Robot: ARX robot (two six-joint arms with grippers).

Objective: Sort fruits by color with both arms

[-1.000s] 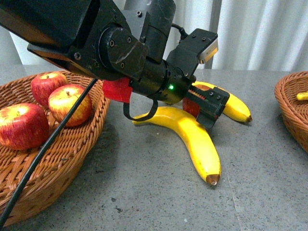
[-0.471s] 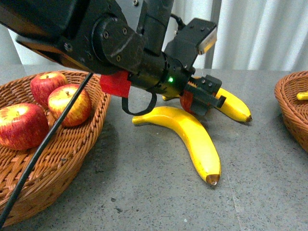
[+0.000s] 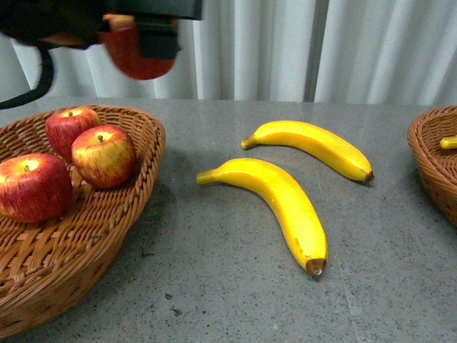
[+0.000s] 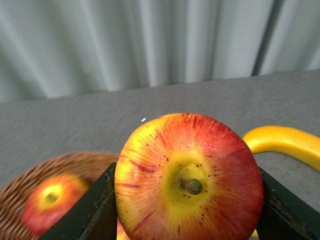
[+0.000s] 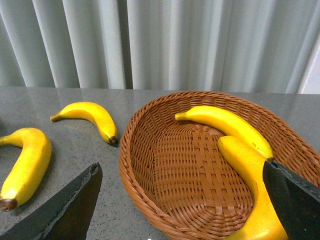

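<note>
My left gripper is shut on a red apple, held high above the far rim of the left wicker basket; in the left wrist view the apple fills the space between the fingers, stem facing the camera. Three red apples lie in that basket. Two bananas lie on the grey table. My right gripper is open above the right basket, which holds two bananas.
The right basket's edge shows at the front view's right side with a banana tip inside. A pale curtain hangs behind the table. Grey tabletop lies between the baskets.
My left arm has lifted the apple from beside the bananas and carried it up and left, over the left basket. The bananas are now uncovered.
</note>
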